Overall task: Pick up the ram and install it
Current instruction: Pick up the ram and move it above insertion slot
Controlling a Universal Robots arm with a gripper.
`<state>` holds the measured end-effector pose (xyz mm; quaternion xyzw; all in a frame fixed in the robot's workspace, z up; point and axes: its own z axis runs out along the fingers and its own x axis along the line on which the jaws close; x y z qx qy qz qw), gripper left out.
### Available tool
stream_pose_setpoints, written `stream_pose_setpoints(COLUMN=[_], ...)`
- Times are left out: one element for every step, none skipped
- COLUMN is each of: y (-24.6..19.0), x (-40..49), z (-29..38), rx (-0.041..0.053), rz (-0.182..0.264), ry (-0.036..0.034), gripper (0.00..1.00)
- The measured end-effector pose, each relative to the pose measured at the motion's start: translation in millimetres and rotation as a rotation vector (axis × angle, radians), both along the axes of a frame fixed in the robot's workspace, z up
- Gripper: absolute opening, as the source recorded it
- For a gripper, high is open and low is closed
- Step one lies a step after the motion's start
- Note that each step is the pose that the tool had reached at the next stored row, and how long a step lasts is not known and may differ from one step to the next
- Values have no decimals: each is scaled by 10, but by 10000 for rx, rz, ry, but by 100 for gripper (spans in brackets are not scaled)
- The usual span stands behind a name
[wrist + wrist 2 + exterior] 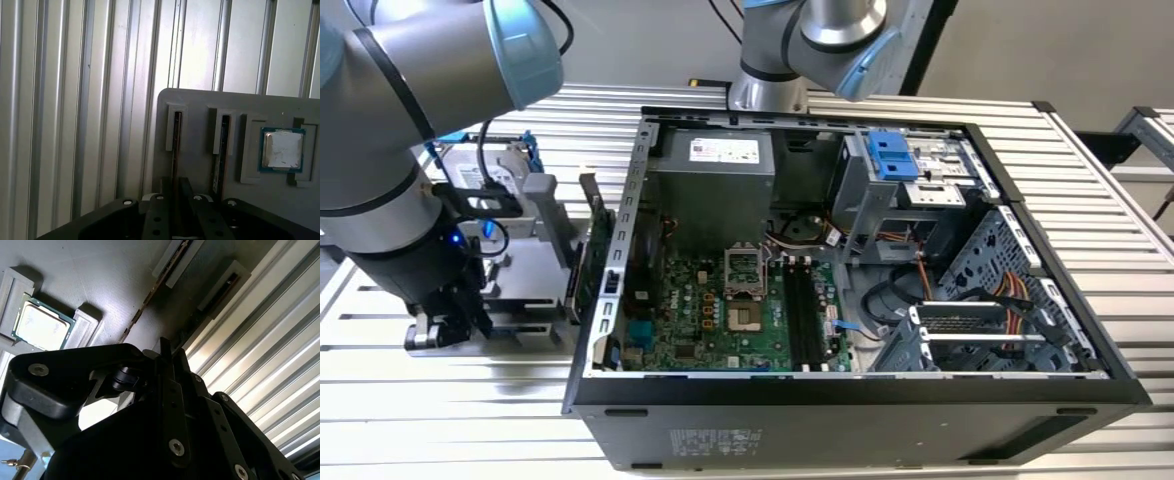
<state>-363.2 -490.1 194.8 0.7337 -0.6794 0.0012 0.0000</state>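
The ram (176, 136) stands on edge in a slot of a grey holder plate (200, 100) and shows as a thin dark strip in both wrist views (149, 296). My gripper (176, 184) is down over one end of it, with a black finger on each side and the two almost together on the stick (168, 351). In the exterior view the gripper (451, 325) sits low at the holder (520, 290), on the exterior view's left of the open computer case (854, 390). The black motherboard slots (807, 315) lie inside the case.
A second stick (223, 145) fills the neighbouring holder slot, with a processor chip (282, 149) in a recess beside it. A green card (596, 265) stands upright by the case wall. A silver drive (500, 175) sits behind the holder. A ribbed metal table (454, 420) carries everything.
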Motion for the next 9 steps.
stream_pose_setpoints(y=[0,0,0,0,0,0,0,0,0], x=[0,0,0,0,0,0,0,0,0], z=[0,-1,-1,-1,-1,-2,-2,-2,-3], rx=[0,0,-1,1,0,0,0,0,0], rz=[0,0,1,0,0,1,1,1,1], ry=[0,0,1,0,0,1,1,0,1], gripper=[0,0,0,0,0,0,0,0,0])
